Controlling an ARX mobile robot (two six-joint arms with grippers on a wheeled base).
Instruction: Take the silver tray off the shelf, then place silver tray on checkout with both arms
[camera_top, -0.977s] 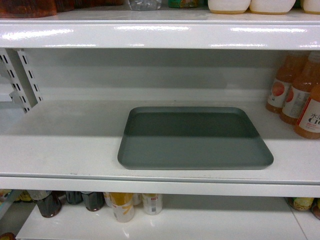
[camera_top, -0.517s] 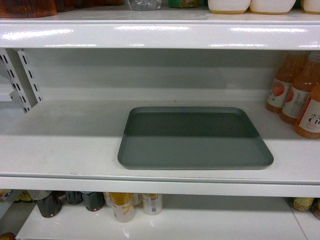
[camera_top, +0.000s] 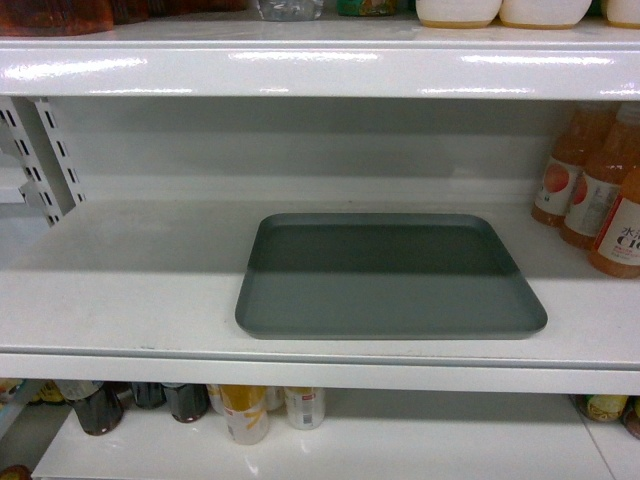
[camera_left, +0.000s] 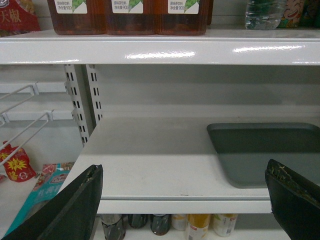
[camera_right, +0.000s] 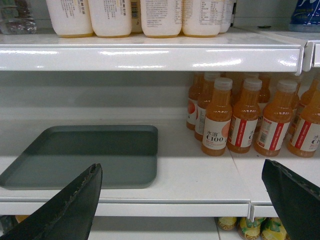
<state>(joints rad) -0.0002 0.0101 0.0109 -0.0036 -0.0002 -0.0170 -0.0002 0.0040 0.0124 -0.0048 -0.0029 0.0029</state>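
Note:
The silver tray (camera_top: 385, 275) lies flat on the white shelf (camera_top: 130, 300), its front rim close to the shelf's lip. In the left wrist view the silver tray (camera_left: 265, 150) shows at the right, and my left gripper (camera_left: 182, 172) hangs open in front of the shelf (camera_left: 150, 165), short of its lip. In the right wrist view the silver tray (camera_right: 85, 155) sits at the left, and my right gripper (camera_right: 182, 172) is open before the shelf (camera_right: 200, 175), holding nothing. Neither gripper shows in the head view. The checkout is out of view.
Orange drink bottles (camera_right: 245, 117) stand on the shelf right of the tray, also at the right edge of the head view (camera_top: 600, 190). A shelf board (camera_top: 320, 65) with bottles hangs overhead. Slotted uprights (camera_left: 82, 105) stand at the left. Bottles and cans (camera_top: 240, 410) stand on the lower shelf.

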